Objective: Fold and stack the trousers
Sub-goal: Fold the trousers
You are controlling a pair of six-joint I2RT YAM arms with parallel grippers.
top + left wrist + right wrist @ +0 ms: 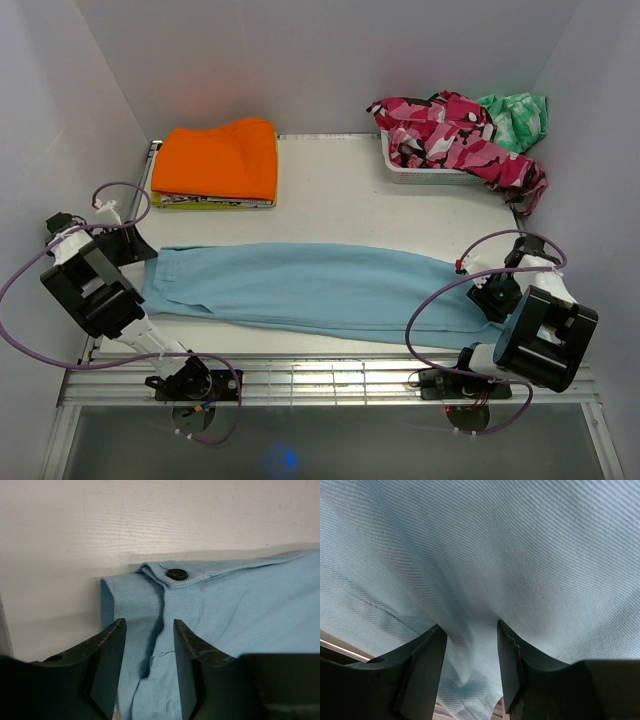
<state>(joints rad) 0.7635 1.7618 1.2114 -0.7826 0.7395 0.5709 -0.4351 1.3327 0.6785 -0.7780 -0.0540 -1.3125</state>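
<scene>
- Light sky-blue soft cloth trousers [300, 285] lie flat across the white surface [330, 190], waistband left, hems right.
- Left claw [149, 626] sits half-open astride the waistband corner; grip, can't tell.
- Right claw [470, 630] sits part-open around bunched cloth.
- Looks limp and light: best held at both ends. Open room behind, orange folded garment [220, 158] beyond.

The trousers [300, 285] are plain light sky-blue; their button [177, 574] is dark. The folded garment [218, 158] is solid orange. The camouflage garment [450, 130] is pink; the basket [425, 174] and desk [340, 200] are white.
</scene>
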